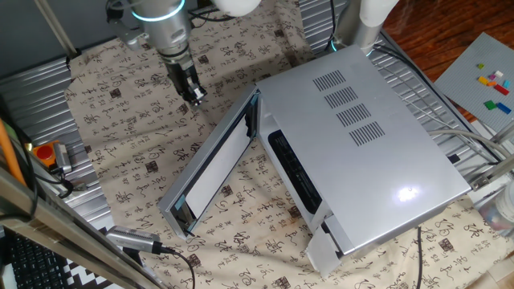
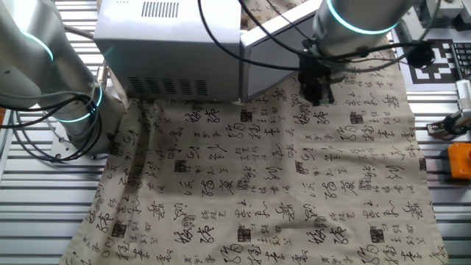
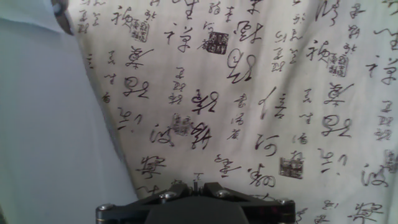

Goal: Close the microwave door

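Microwave door is standing partly open, swung out from the front of the microwave at an angle, hinged at the end nearest the arm so a wedge of gap is opening toward the near side of one fixed view. Its pale window pane is facing the dark cavity. The microwave itself is sitting on a cloth printed with calligraphy that is covering the bench.

The gripper is hovering just outside the door, near its hinged end, pointing down at the cloth and not touching the panel. Being on the outer face is putting it on the side from which a push would swing the door shut. In the hand view the door's pale outer face is filling the left, with only cloth ahead.

The jaws are closed; they are holding nothing visible. The closing push is seemingly not yet begun
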`<action>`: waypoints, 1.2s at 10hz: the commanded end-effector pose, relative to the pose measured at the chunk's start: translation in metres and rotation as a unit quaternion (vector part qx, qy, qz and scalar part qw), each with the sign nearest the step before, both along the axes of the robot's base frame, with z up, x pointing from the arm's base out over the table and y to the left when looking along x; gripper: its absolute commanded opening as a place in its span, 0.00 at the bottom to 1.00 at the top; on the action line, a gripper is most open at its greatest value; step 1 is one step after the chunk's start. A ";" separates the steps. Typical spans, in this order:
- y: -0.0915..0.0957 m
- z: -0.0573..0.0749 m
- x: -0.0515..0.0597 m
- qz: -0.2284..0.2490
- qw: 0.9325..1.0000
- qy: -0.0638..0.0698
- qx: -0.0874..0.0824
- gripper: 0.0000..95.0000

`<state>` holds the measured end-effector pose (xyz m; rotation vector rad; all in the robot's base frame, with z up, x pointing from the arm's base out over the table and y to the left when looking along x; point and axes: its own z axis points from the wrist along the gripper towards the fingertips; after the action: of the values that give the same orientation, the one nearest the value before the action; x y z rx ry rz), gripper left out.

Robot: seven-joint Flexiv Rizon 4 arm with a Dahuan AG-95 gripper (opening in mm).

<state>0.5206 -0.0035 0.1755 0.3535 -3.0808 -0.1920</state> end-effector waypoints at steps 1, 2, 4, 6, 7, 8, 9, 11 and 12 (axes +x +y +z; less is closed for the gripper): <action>-0.008 0.003 0.036 0.018 1.000 -0.005 0.021 0.00; -0.007 0.003 0.046 0.023 0.999 -0.005 0.022 0.00; 0.025 0.001 0.082 0.013 1.000 -0.003 0.026 0.00; 0.065 0.007 0.101 0.005 1.000 -0.001 0.026 0.00; 0.079 0.009 0.106 0.001 1.000 0.001 0.024 0.00; 0.083 0.009 0.107 -0.002 1.000 0.001 0.023 0.00; 0.099 0.010 0.112 -0.009 1.000 -0.001 0.021 0.00; 0.115 0.012 0.119 -0.017 1.000 0.001 0.018 0.00; 0.122 0.011 0.121 -0.021 1.000 0.000 0.018 0.00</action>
<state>0.6430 0.1206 0.1870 0.2876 -3.0871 -0.2470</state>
